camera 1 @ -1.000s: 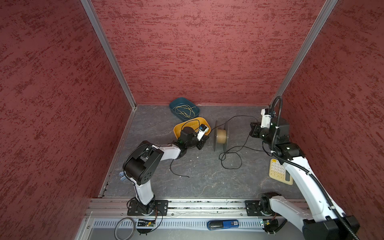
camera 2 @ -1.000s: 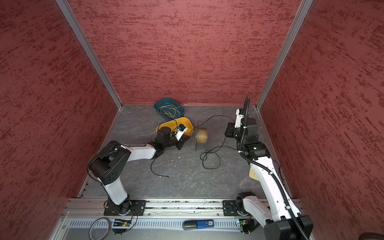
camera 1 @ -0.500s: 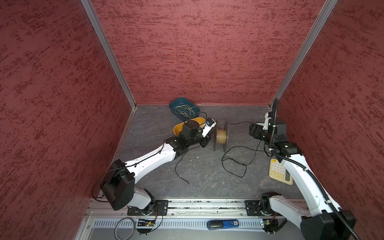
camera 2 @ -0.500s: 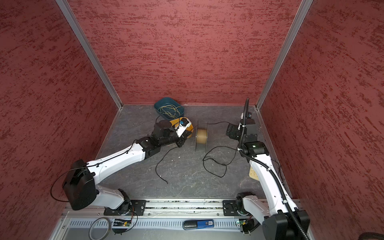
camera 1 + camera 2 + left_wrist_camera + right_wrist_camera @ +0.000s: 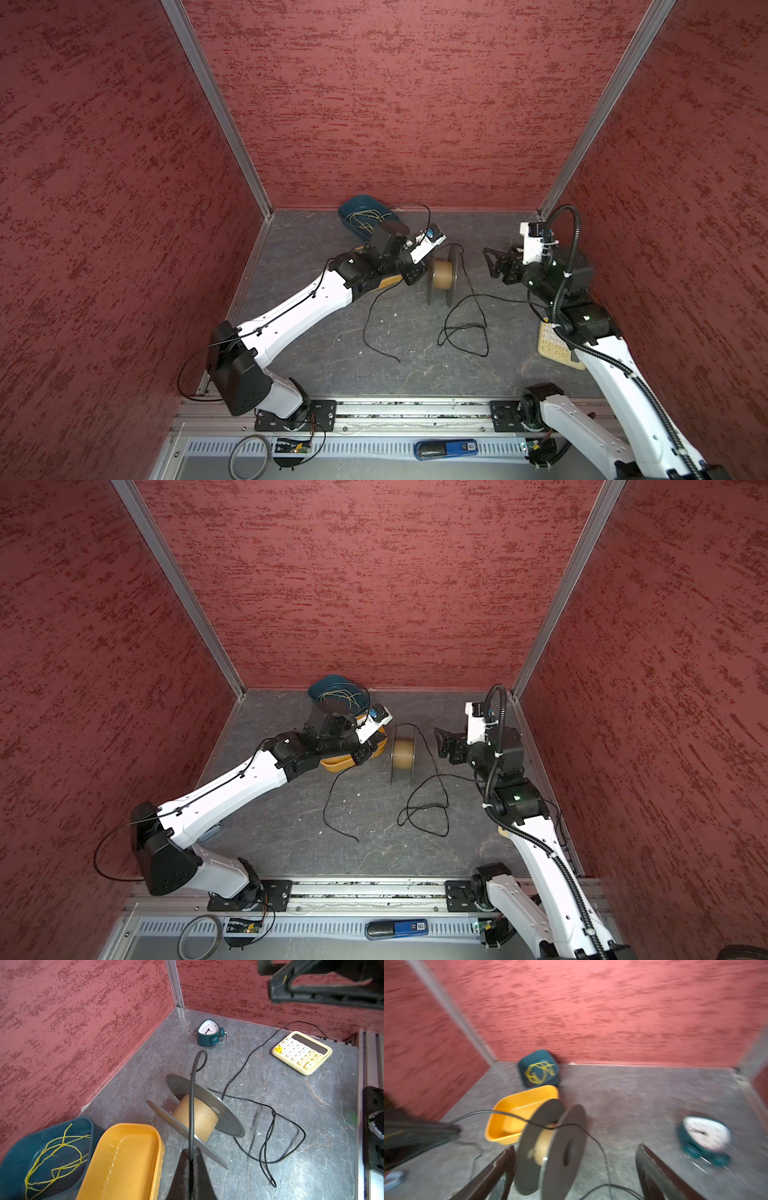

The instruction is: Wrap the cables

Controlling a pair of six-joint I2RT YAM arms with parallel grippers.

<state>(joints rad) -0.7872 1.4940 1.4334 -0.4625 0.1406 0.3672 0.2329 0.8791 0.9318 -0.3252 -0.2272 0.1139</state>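
The cable (image 5: 191,1109) is pinched tight in the left gripper (image 5: 190,1154) and draped over the spool (image 5: 197,1122), slack looped loose on the bench (image 5: 301,1105). A hard tug could knot those loops or tip the spool! The right gripper (image 5: 490,262) gapes wide and empty nearby; the yellow tray (image 5: 124,1157) crowds one flange, with open bench beyond the loops.

- Alarm clock (image 5: 208,1028): the white dial carries black hour numerals. 5 through 11 can be made out; the rest are unclear.
- Calculator (image 5: 301,1052): the keys bear small marks, a plus sign among them. The digits are too small to read.
- Blue device (image 5: 446,449), six o'clock on the front rail (image 5: 374,448): a white tag, seemingly "50".
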